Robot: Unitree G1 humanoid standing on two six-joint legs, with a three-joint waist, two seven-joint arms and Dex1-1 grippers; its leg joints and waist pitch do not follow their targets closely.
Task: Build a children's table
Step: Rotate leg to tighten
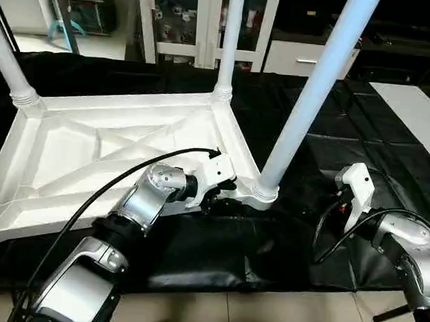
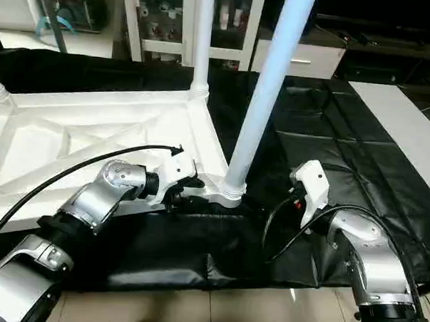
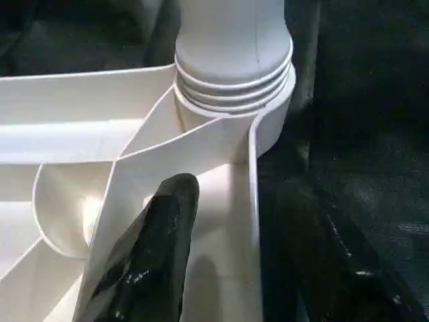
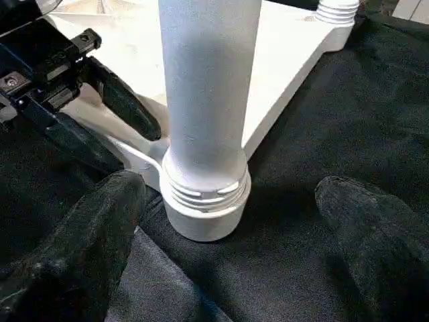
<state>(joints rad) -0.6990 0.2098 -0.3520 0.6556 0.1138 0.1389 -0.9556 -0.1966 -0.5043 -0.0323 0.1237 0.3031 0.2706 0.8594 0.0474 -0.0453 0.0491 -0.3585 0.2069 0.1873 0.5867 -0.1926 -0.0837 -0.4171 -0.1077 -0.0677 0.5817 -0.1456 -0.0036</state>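
Observation:
The white tabletop [image 1: 73, 151] lies upside down on a black sheet, its X ribs facing up. Three white legs stand in corner sockets: one at the far left [image 1: 6, 63], one at the far middle [image 1: 231, 40] and one at the near right [image 1: 314, 94]. The fourth corner is cut off by the left edge of my view. My left gripper [image 3: 234, 201] is open and straddles the tabletop's rim beside the near-right socket [image 3: 231, 80], with one finger [image 3: 151, 255] inside. My right gripper [image 4: 231, 194] is open, a finger on each side of that leg's base [image 4: 204, 201], touching nothing.
The black sheet [image 1: 373, 139] covers the work surface, and its front edge meets floor tiles [image 1: 265, 313]. A white board [image 1: 417, 113] lies at the far right. Shelving and cabinets [image 1: 192, 24] stand behind. My left arm's cable [image 1: 129, 168] arches over the tabletop.

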